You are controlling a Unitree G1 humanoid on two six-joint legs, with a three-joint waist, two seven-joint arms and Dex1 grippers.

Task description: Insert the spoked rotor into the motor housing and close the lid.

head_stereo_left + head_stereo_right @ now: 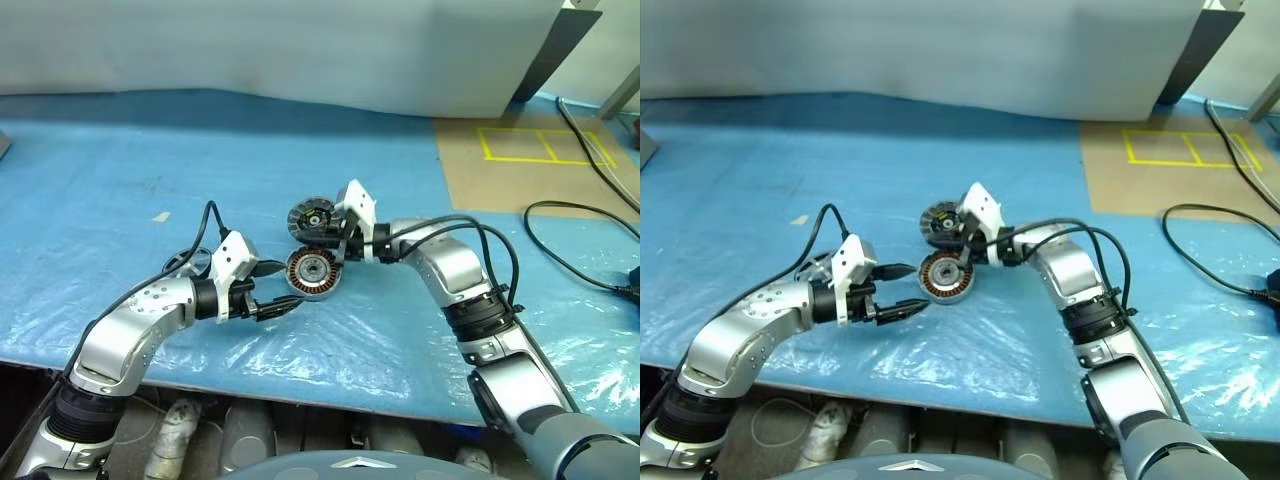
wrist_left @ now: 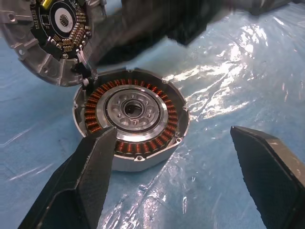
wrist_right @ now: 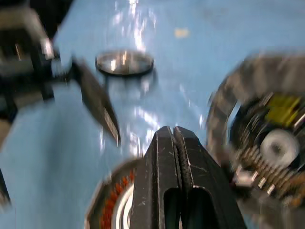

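The motor housing [image 2: 131, 119], a round metal disc with a copper winding ring, lies flat on the blue sheet. A pale silver wheel [image 2: 132, 110] sits inside the ring. It is not the spoked rotor, which lies behind my left wrist. The lid [image 1: 311, 217], grey and finned with a black hub and a yellow mark, stands tilted with its lower edge at the housing's far rim. My left gripper [image 1: 282, 288] is open and empty just left of the housing. My right gripper [image 1: 336, 249] is shut on nothing, with its tips beside the lid and over the housing's far edge.
The spoked rotor lies on the sheet behind my left wrist. Black cables [image 1: 580, 250] run across the right side. A brown board with yellow tape [image 1: 530, 150] is at the back right. The table's front edge [image 1: 330, 385] is near.
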